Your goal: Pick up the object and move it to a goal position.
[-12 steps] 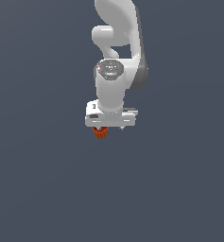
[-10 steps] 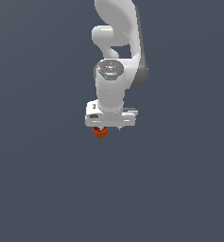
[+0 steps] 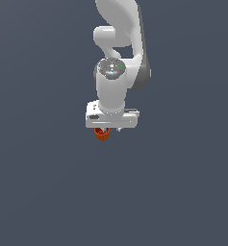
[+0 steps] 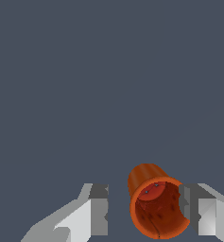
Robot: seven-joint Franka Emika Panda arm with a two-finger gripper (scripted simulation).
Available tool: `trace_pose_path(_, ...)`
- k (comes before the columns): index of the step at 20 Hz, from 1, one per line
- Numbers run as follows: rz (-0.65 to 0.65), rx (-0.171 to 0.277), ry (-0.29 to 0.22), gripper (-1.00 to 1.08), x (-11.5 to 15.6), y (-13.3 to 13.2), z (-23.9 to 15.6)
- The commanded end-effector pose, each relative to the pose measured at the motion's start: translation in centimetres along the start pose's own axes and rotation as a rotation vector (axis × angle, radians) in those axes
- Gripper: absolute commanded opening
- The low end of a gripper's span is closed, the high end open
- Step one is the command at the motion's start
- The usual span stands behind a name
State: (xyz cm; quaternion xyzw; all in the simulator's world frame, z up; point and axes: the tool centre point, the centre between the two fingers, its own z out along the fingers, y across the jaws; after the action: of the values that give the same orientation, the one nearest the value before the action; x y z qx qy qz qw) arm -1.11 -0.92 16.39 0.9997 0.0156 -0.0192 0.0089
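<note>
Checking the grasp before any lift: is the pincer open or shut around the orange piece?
Open. In the wrist view the pincer has one finger beside the orange piece, while the other stands clearly apart.

Orange-red object [image 4: 157,208] with a darker red inside, white arm [image 3: 116,57], white-and-grey tool [image 4: 146,216], plain slate-grey backdrop [image 3: 38,182] around the object

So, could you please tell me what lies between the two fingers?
In the wrist view, the orange-red object lies between the fingers, close against one finger and apart from the other.
</note>
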Motion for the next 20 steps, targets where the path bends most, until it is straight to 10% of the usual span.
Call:
trace_pose_path(1, 0.005, 0.001, -0.002, 0.28, 0.0, 0.0, 0.0)
trace_pose_path(20, 0.411, 0.059, -0.126, 0.28, -1.8, 1.7, 3.9)
